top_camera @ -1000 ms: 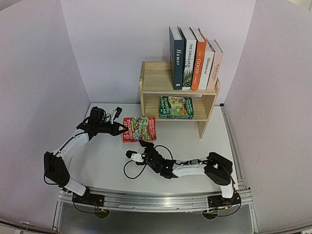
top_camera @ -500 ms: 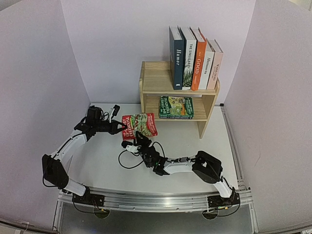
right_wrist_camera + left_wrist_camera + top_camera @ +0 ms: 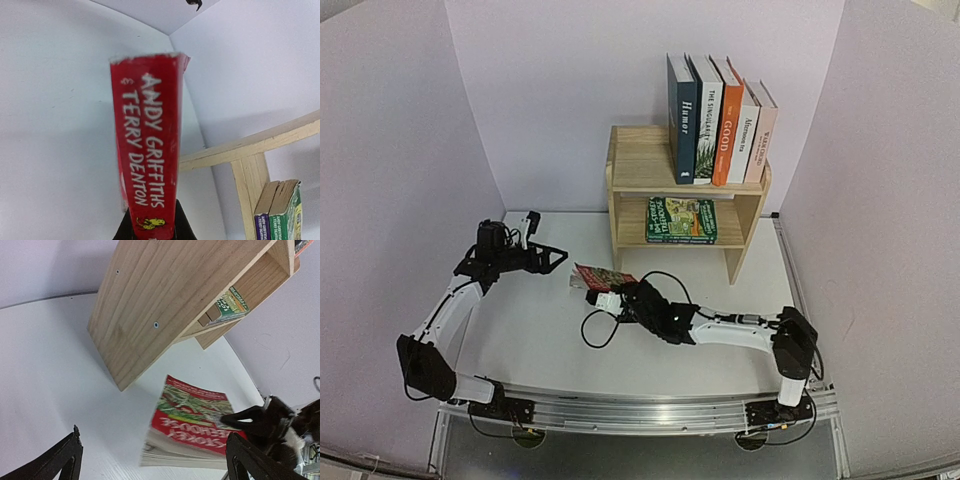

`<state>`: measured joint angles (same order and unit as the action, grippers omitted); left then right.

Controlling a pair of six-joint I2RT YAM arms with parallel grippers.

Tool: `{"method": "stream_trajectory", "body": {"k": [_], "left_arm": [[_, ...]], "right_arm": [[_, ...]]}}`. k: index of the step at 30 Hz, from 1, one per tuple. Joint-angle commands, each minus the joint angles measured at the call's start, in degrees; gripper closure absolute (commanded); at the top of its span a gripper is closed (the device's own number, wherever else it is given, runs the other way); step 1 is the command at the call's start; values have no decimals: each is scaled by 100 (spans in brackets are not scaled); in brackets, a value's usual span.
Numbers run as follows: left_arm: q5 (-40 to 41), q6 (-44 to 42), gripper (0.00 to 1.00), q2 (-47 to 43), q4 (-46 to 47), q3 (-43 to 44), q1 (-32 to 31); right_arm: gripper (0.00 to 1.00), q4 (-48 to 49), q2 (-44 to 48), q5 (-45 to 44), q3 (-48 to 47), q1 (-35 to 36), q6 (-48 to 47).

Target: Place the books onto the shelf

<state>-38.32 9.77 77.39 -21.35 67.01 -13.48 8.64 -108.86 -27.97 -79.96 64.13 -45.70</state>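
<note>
- While the left gripper (image 3: 558,258) hangs wide open, the right gripper (image 3: 603,292) pinches the red book (image 3: 147,150) (by its spine end).
- Red book tilted, near the shelf's (image 3: 640,170) left panel.

The red book (image 3: 147,150) is showing white spine lettering and a green-patterned cover. The shelf (image 3: 640,165) is showing pale wood grain, bearing a dark blue book (image 3: 684,122), an orange book (image 3: 722,132) and green paperbacks (image 3: 681,220). The tabletop (image 3: 540,320) is gleaming white.

The right gripper (image 3: 152,229) pinches the red book (image 3: 147,145) at its spine's lower end. To the right, the shelf (image 3: 247,147) holds two paperbacks (image 3: 280,212).
</note>
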Motion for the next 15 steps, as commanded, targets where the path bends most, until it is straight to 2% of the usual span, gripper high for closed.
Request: {"method": "stream_trajectory", "body": {"k": [1,5,8,11,15], "left_arm": [[634,-635,0,-485,-241,-153,139],[638,-733,0,-629,-268,-385,148],[545,-615,0,-711,-96,-587,150],[468,-584,0,-774,28,-676,148],[466,-677,0,-822,81,-725,148]], "right_arm": [[100,-3332,1029,1626,-1193,-265,1585],[100,-5021,1135,1716,-2425,-432,1671],[100,-5781,1066,938,-3327,-443,1400],[100,-6121,1016,111,-4077,-442,904],[100,-6170,887,-1048,-4391,-444,-82]]}}
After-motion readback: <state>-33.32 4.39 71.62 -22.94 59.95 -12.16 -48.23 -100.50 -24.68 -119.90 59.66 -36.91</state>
